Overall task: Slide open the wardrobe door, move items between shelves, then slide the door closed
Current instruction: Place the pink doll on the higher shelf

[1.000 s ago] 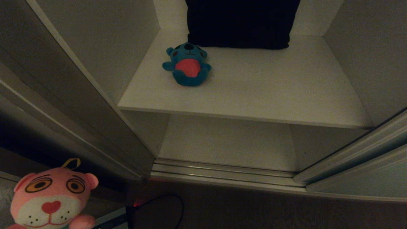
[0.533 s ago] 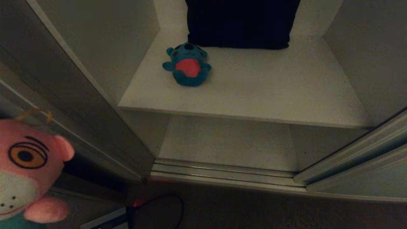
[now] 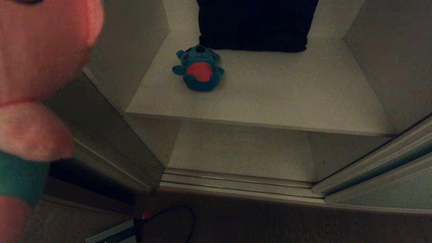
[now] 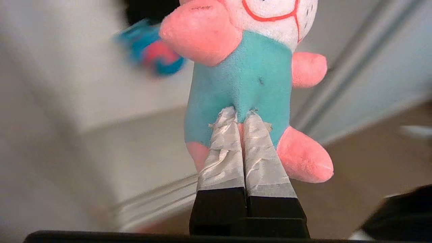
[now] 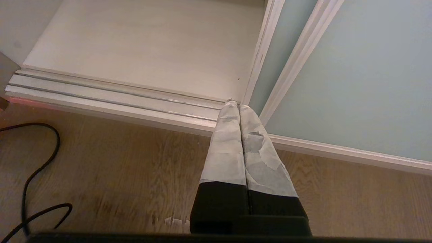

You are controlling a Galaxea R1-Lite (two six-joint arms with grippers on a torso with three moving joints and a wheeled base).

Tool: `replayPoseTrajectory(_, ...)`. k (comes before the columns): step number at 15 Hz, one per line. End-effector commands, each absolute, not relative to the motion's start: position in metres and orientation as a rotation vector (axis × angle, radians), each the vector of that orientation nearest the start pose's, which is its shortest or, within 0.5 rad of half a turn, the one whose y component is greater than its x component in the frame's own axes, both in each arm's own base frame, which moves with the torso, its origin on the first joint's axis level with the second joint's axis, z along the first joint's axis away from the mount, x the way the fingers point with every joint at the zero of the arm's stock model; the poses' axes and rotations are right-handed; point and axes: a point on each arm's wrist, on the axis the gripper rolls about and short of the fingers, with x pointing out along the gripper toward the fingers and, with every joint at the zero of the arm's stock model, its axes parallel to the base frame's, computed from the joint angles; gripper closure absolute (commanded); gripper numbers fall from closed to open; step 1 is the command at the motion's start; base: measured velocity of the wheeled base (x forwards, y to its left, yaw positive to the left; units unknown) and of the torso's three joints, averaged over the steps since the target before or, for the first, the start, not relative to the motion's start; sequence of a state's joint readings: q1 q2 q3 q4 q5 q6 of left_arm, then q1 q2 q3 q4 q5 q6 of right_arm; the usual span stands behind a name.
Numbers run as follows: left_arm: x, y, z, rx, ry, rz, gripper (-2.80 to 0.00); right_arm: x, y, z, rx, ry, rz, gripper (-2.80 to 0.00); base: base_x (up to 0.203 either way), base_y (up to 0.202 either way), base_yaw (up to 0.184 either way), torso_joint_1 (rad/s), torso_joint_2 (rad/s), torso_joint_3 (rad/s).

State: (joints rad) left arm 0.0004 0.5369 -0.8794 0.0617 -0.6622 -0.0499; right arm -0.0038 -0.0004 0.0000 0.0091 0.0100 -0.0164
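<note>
Now the left gripper (image 4: 241, 113) pinches the pink toy (image 4: 243, 77) by the lower hem of its teal shirt, holding it in the air so close to the head camera that it fills that view's left edge. Meanwhile the teal bear (image 3: 199, 69) lies on its back near the upper shelf's (image 3: 287, 98) back left corner, just before a dark cloth (image 3: 256, 23). The lower shelf (image 3: 236, 152) sits below. The door (image 5: 364, 74) stands slid aside at right. The right gripper (image 5: 239, 107), fingers pressed together, hangs over the wood floor (image 5: 118, 162) by the track.
</note>
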Motion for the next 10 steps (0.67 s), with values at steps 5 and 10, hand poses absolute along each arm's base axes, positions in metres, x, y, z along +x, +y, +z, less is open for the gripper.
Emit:
replayPoseTrajectory(5,0.062,-0.018,0.366,-0.03,-0.032,-0.913,0.0,-0.023,0.0,0.074,-0.017,0.012,0.006,0.0,0.0,0.0,0.0,0.0,0.0,0.0)
replayPoseTrajectory(10,0.142,-0.034,0.361,-0.105,0.143,-1.02,0.0,-0.023,0.0,0.074,-0.017,0.011,0.006,0.0,0.0,0.0,0.0,0.0,0.0,0.0)
